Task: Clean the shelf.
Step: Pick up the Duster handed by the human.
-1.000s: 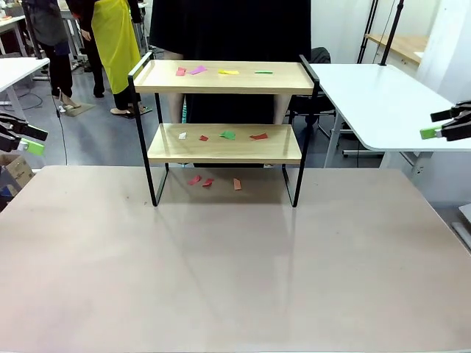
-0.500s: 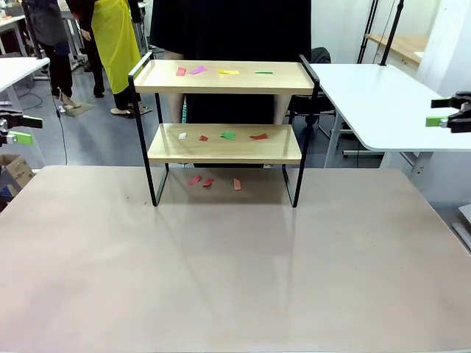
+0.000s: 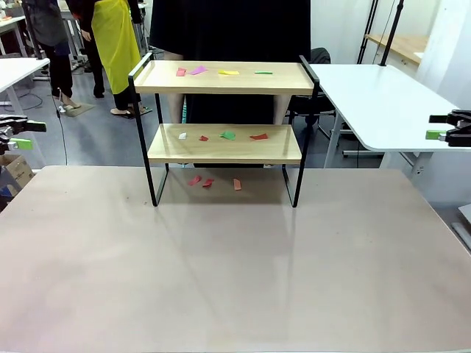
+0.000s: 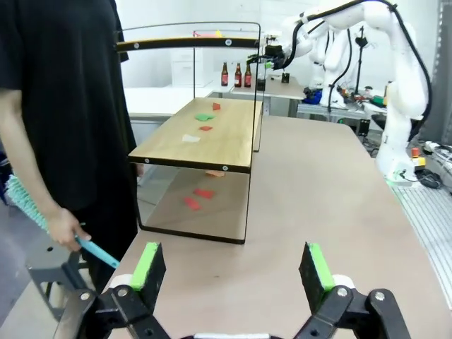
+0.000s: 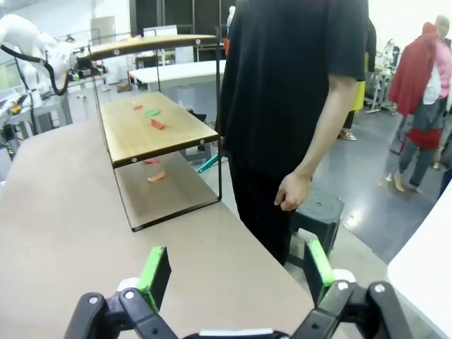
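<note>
1. At the far middle of the surface (image 3: 235, 279), the shelf (image 3: 221, 153) stands upright, a person (image 3: 228, 29) just behind it.
2. Coloured paper scraps (image 3: 228, 135) lie on both boards and beneath them.
3. Left pincer (image 3: 20, 134) and right pincer (image 3: 444, 126) hang at the sides, fingers apart, empty.

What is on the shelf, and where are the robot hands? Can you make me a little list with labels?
Shelf: two wooden boards in a black frame, on the far part of the table
Top board: four coloured paper scraps
Lower board: four scraps
Under the shelf: three scraps on the table
Left gripper: open, empty
Right gripper: open, empty
Person: behind the shelf, one hand holding a teal brush
</note>
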Action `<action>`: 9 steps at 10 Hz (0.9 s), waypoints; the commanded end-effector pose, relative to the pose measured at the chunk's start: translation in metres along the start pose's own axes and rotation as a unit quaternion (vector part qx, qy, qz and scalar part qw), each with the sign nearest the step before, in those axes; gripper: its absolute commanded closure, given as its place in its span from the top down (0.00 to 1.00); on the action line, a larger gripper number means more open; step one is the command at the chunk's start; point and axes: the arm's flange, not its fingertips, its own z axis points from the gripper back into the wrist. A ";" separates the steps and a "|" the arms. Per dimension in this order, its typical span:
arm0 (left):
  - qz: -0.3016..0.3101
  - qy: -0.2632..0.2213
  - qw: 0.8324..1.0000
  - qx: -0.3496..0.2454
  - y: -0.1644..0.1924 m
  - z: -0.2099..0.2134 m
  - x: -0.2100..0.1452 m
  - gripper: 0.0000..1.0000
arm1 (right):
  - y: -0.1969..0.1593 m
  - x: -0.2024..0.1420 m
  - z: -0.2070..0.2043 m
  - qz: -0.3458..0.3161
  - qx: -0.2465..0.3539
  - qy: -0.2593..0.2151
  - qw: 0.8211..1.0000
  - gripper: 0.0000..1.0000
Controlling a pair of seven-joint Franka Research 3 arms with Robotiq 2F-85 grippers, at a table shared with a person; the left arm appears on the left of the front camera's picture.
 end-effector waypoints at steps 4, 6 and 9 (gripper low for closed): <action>-0.018 0.005 1.000 -0.025 0.005 -0.003 -0.003 1.00 | -0.003 0.008 -0.006 0.021 0.004 -0.013 1.000 1.00; -0.019 0.006 0.999 -0.027 0.005 -0.005 -0.005 1.00 | -0.004 0.006 -0.007 0.016 0.006 -0.011 1.000 1.00; -0.014 0.006 0.999 -0.032 0.004 -0.007 -0.004 1.00 | -0.004 0.006 -0.009 0.014 0.014 0.000 1.000 1.00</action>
